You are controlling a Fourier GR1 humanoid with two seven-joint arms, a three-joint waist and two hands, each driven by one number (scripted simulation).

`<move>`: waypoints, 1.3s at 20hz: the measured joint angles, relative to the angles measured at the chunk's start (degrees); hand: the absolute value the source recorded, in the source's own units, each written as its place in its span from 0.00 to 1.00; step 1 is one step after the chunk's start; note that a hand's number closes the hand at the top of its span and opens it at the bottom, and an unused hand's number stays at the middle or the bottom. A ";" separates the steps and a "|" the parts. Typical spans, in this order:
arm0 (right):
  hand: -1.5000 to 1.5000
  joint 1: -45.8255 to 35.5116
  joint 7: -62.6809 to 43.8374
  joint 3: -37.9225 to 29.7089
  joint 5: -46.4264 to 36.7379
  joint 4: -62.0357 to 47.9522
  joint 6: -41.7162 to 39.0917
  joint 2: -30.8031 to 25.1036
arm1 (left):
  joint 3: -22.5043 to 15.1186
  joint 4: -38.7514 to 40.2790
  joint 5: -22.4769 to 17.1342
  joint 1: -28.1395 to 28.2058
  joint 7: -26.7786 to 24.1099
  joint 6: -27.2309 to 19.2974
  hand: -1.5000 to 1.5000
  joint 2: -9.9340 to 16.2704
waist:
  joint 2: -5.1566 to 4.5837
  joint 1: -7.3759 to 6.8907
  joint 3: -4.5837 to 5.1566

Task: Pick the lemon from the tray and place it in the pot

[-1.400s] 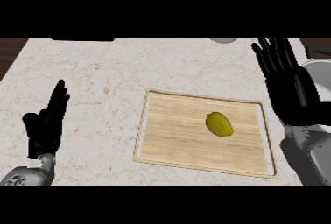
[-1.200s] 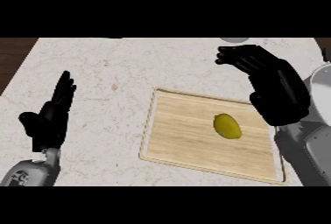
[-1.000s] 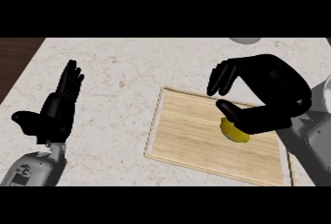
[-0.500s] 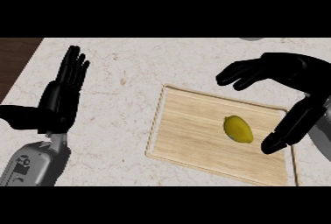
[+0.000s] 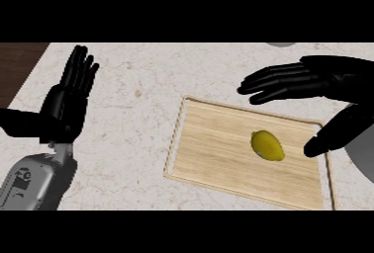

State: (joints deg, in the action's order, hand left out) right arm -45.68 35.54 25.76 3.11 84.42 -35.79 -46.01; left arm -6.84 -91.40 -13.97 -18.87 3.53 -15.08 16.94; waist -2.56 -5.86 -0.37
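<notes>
- Lemon lies on the wooden tray, just left of the right hand's thumb.
- Right hand hangs spread open above the tray's far right part, holding nothing.
- Left hand rests open, fingers up, over the worktop.

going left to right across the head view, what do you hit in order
left hand, open with fingers up → near-left edge of the wooden tray → lemon lying on the tray → right hand, open above the tray's far right corner
</notes>
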 measured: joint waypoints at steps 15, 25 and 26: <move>0.00 -3.54 17.64 20.48 -24.16 -13.86 15.86 -1.03 | 1.97 4.45 -0.13 -1.17 -1.18 0.93 0.50 -0.31 | 1.19 2.12 0.28; 0.00 -5.09 23.83 26.29 -27.65 -24.35 22.08 4.08 | 4.25 5.71 -1.01 0.94 -3.27 3.18 0.50 0.51 | 1.73 3.44 0.32; 0.00 -5.03 24.16 26.56 -27.50 -24.78 22.43 4.48 | 4.31 5.04 -1.01 1.18 -2.80 3.07 0.50 0.62 | 1.83 3.49 0.32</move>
State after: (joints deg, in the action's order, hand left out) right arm -50.71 59.70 52.33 -24.39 59.64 -13.36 -41.54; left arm -2.53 -86.36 -14.98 -17.69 0.73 -12.01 17.56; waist -0.73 -2.37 -0.05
